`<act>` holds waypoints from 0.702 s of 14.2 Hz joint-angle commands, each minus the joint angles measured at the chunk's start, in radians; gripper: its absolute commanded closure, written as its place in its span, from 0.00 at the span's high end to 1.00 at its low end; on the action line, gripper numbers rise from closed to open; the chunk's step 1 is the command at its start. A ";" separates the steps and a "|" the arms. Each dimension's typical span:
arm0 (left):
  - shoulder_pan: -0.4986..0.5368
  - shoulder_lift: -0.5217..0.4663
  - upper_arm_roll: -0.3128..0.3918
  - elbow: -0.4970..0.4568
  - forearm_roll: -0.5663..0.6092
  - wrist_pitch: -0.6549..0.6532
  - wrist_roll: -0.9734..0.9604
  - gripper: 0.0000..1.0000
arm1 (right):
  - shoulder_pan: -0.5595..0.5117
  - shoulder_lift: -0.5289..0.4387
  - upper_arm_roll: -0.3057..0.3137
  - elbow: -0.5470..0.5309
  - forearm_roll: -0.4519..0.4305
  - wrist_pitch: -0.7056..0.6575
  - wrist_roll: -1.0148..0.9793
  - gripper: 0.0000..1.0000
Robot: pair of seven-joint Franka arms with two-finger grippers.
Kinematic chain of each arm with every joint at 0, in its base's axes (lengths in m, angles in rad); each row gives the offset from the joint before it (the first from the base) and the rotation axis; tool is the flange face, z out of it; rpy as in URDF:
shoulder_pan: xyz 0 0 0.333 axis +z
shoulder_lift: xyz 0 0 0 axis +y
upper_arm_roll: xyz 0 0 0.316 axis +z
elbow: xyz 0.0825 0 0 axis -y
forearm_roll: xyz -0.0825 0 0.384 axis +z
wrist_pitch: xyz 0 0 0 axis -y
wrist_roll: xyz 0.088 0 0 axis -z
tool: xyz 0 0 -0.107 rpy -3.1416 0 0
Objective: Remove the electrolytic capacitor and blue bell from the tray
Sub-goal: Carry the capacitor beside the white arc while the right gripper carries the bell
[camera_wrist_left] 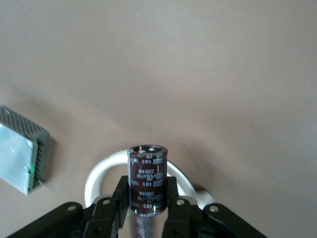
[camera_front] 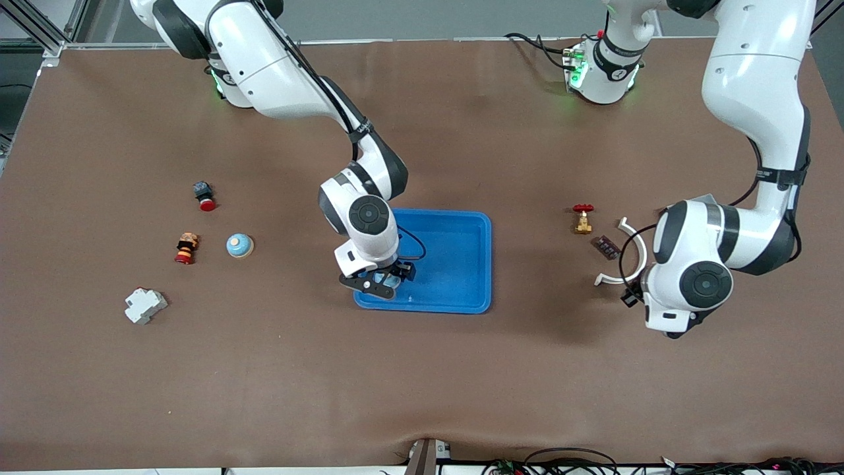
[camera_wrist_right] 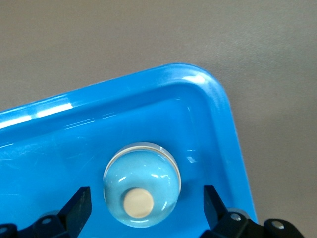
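Observation:
A pale blue bell (camera_wrist_right: 142, 191) with a cream button lies in the blue tray (camera_front: 461, 257), in the corner toward the right arm's end and nearer the front camera. My right gripper (camera_front: 381, 285) hangs open just over it, one finger (camera_wrist_right: 79, 206) on each side and neither touching. The tray's rim (camera_wrist_right: 218, 99) curves round that corner. My left gripper (camera_wrist_left: 147, 187) is shut on a dark brown capacitor (camera_wrist_left: 147, 171), held upright with its pins away from the jaws, over a white curved piece (camera_wrist_left: 99, 176). In the front view the left hand hides the capacitor.
A second blue bell (camera_front: 239, 245), a red-capped button (camera_front: 204, 196), an orange and black stack (camera_front: 186, 248) and a white block (camera_front: 145, 305) lie toward the right arm's end. A brass valve (camera_front: 583, 219), a second capacitor and the white curved piece (camera_front: 626, 254) lie beside the left hand.

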 commanded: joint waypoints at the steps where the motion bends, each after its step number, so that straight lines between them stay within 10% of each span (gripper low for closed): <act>1: 0.049 0.013 -0.009 -0.002 0.045 0.026 0.071 0.00 | 0.010 0.025 -0.010 0.039 -0.021 -0.004 0.034 1.00; 4: 0.106 0.033 -0.009 -0.005 0.063 0.068 0.157 0.00 | 0.010 0.028 -0.010 0.039 -0.020 0.001 0.034 0.98; 10: 0.085 0.059 -0.020 -0.056 0.048 0.129 0.115 0.00 | 0.007 0.028 -0.009 0.050 -0.014 0.001 0.041 0.17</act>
